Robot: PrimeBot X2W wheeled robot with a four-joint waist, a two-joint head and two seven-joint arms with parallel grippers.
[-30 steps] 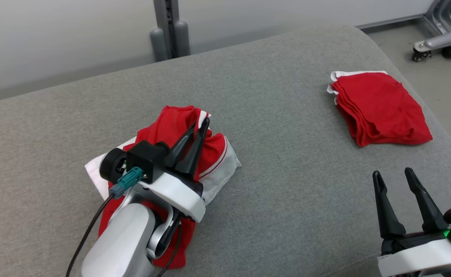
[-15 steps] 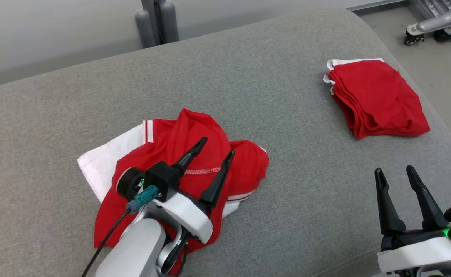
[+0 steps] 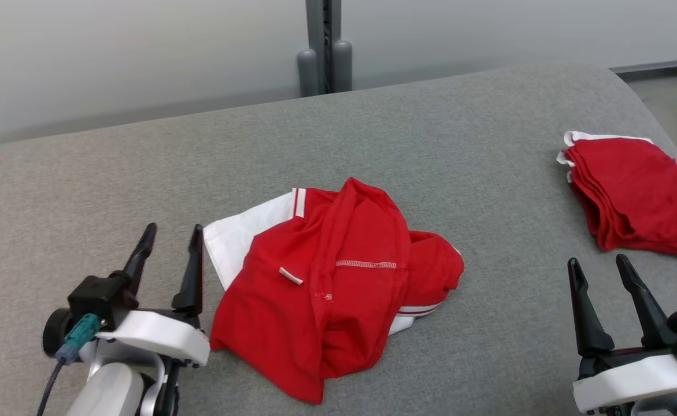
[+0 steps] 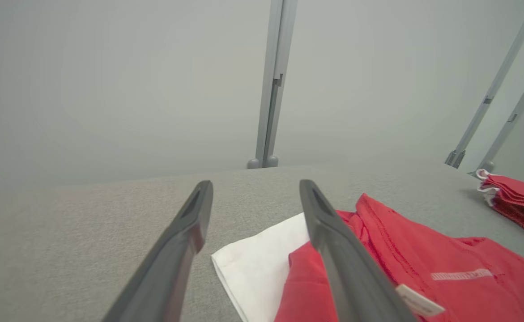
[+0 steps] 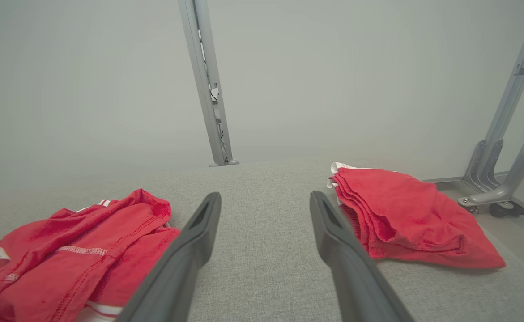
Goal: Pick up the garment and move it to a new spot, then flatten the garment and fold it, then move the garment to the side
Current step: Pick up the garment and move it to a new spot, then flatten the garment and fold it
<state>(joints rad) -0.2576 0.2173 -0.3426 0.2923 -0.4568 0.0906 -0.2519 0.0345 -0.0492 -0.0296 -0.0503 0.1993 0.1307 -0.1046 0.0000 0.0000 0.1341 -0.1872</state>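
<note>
Garment (image 3: 338, 283) free of both sets of jaws: left gripper (image 3: 174, 228) spread open and empty just beside its white edge, right gripper (image 3: 597, 261) open too, well apart. It lies crumpled mid-way across the grey bench (image 3: 141, 173), folded red stack (image 3: 633, 196) far right.

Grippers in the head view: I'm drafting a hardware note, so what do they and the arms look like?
The left gripper and right gripper each have two long, tapering dark fingers on a white shell. The left one carries a black block with a teal plug and a black cable, above a pale rounded forearm.
</note>
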